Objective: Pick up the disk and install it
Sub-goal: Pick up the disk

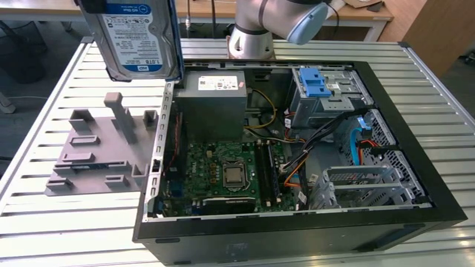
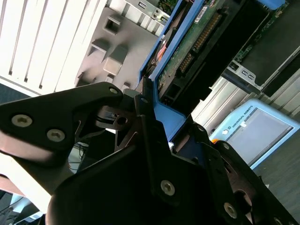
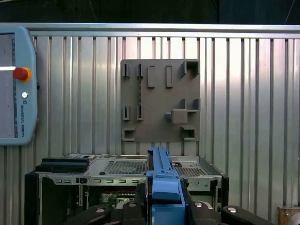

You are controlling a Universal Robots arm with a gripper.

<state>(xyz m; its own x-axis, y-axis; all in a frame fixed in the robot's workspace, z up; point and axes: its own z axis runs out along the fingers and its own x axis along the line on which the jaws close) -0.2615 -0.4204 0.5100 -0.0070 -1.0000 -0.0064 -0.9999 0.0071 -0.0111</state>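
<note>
In the exterior view a grey fixture plate (image 1: 89, 150) lies on the slatted table (image 1: 74, 233) at the view's left. The disk (image 1: 137, 36) hangs high above the plate, label toward the camera, clear of everything below. The first wrist view shows the gripper (image 3: 165, 211) with its jaws clamped on the disk's blue rail, so the pick-up looks done and the carry toward the install is the step in hand. Next comes the open case (image 1: 297, 239), with the power supply (image 1: 215, 105) near its back wall. Toward the exterior view's right sits the drive bay (image 1: 326, 94) with its blue latch (image 1: 315, 83), well apart from the disk. By my judgement, the install calls for taking the disk across the case to that bay, turning it so its rails line up with the slot, and keeping it off the cables beside the bay. The upper edge of the exterior view cuts off the disk's top and most of the gripper. The bay's opening is hard to read behind the cables. I cannot tell how deep the grip sits on the rail.
</note>
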